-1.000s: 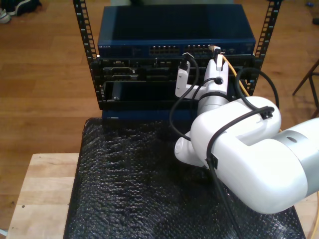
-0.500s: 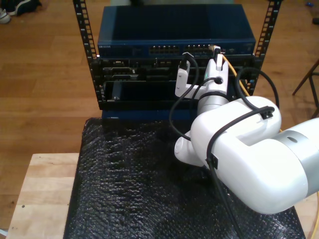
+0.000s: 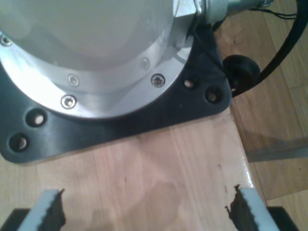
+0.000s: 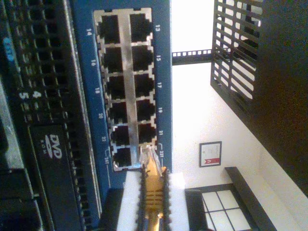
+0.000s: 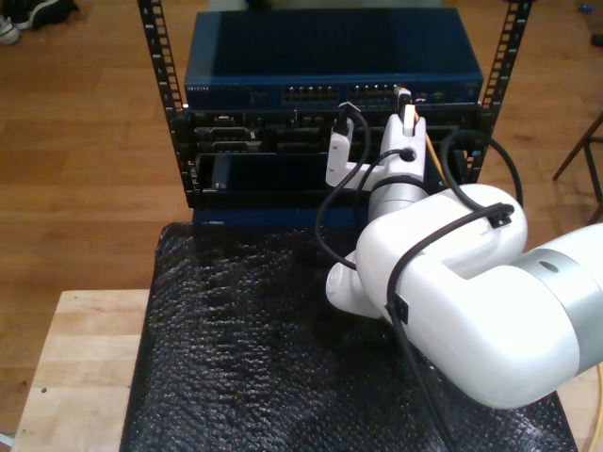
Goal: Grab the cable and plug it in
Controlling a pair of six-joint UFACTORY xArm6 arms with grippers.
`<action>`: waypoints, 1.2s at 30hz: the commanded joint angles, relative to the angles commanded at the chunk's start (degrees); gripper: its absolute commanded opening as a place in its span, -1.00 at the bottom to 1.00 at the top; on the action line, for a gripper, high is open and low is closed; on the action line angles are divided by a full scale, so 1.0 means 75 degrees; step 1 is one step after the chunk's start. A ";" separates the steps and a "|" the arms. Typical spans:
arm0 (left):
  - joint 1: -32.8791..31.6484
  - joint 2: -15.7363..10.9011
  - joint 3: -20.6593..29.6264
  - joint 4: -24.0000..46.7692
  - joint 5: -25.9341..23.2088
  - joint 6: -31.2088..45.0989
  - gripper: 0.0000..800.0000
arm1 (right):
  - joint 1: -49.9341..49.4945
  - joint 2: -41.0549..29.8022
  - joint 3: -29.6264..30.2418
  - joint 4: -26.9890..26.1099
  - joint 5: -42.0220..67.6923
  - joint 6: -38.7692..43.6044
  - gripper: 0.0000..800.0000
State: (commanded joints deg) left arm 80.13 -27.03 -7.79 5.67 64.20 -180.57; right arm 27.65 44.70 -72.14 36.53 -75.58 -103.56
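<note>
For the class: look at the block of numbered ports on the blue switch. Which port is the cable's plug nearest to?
Port 23, the end one of the odd-numbered row: the clear plug of the cable, held in my second claw, sits at its mouth. The other ports stand open and farther off.

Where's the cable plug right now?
The clear plug of the cable sits between my second gripper's fingers, at the port block's end near label 23; in the exterior view, upper right of centre.
</note>
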 joint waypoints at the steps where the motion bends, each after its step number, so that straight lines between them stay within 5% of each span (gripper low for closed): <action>1: 0.0000 0.0000 0.0000 0.0000 0.0000 0.0000 1.00 | 0.0000 0.0000 0.0000 0.0000 0.0000 0.0000 -1.00; 36: 0.0000 0.0000 0.0000 0.0000 0.0000 0.0000 1.00 | 0.0094 -0.0012 0.0070 0.0141 -0.0059 -0.0012 -1.00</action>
State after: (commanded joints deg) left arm 80.13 -27.03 -7.79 5.67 64.20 -180.57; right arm 28.35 44.62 -71.62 37.58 -76.02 -103.65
